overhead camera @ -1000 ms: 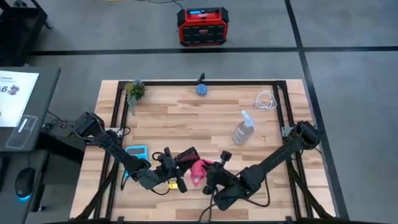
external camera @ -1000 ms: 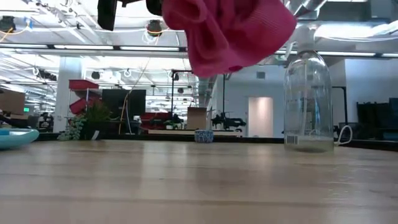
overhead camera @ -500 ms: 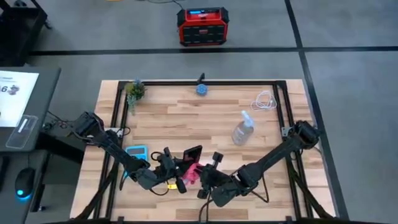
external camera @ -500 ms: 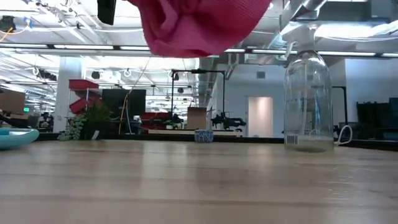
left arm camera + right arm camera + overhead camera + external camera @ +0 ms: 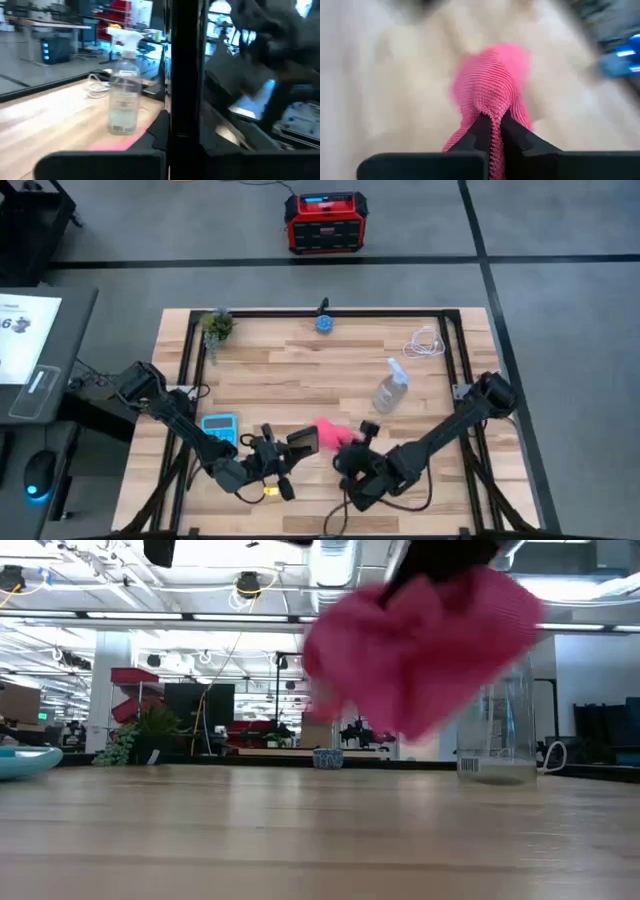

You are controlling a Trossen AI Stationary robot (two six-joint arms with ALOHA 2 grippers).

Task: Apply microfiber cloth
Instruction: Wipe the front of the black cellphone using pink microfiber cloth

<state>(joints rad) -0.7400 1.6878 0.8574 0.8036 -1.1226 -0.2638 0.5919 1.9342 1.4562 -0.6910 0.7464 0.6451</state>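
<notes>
above wood table point(image 5: 300, 375): right pincer point(image 5: 493, 131) pinching microfiber cloth point(image 5: 490, 95).

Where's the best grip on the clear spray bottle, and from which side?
Grip the clear plastic spray bottle around its round body, below the trigger head, level from the right arm's side: it stands upright, bare wood there. Right tool, front-centre, is shut on the pink-red microfiber cloth; left tool beside it grips the black phone, so one probably must let go first.

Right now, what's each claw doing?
Left claw: shut on the black phone.
Right claw: shut on the microfiber cloth, off the table.
</notes>
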